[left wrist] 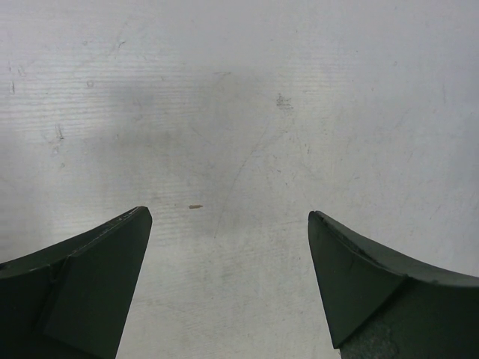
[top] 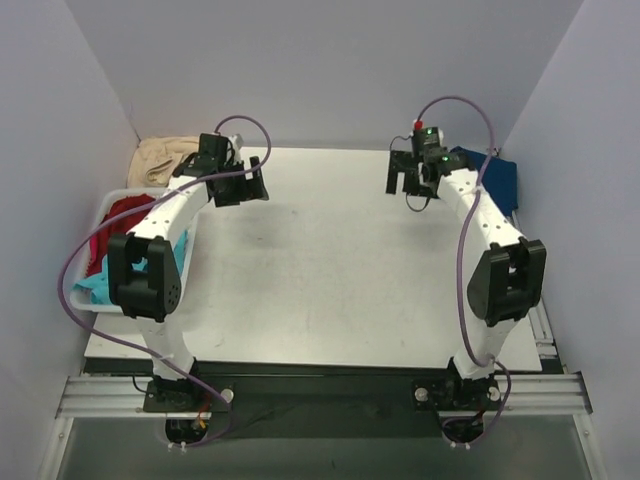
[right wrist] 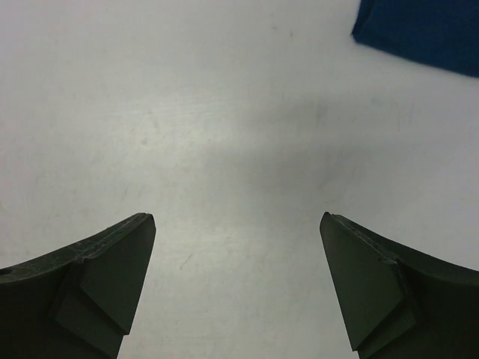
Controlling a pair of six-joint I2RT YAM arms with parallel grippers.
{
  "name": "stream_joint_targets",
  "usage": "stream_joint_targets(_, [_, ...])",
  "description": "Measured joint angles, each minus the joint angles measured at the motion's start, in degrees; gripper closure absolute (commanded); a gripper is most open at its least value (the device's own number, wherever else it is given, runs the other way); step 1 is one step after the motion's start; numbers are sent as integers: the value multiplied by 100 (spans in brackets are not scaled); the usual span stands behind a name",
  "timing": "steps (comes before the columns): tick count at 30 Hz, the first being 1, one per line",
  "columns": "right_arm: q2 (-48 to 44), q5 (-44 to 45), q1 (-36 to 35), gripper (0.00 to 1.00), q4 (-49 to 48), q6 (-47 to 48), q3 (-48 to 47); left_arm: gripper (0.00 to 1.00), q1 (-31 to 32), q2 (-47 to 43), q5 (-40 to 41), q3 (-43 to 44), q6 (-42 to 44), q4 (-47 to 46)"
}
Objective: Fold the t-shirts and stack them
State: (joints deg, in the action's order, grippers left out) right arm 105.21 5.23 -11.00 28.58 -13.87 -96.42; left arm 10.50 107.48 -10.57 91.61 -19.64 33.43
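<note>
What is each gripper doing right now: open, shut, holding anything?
Left gripper: open, holding nothing, over the table.
Right gripper: open, holding nothing; a blue shirt lies beyond it.

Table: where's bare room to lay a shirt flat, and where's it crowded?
Free: the middle of the table, from the open left gripper and right gripper to the near edge. Crowded: left edge, the bin with red shirt and turquoise shirt, beige cloth behind it; far right corner, the blue shirt.

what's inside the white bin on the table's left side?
The white plastic bin holds a crumpled red cloth t-shirt at the back and a turquoise cloth t-shirt nearer. The left arm covers the bin's right side; anything there or underneath is hidden.
</note>
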Motion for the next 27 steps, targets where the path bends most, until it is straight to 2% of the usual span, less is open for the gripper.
stream_joint_targets(5, [-490, -33, -595, 0, -81, 7, 684, 3, 22, -295, 39, -361, 57, -153])
stream_joint_targets(11, [-1078, -31, -713, 0, -289, -105, 1224, 3, 46, -505, 92, -584, 83, -205])
stream_joint_targets(27, [-1189, -13, -933, 0, -551, -125, 1353, 3, 59, -741, 111, -774, 83, -321])
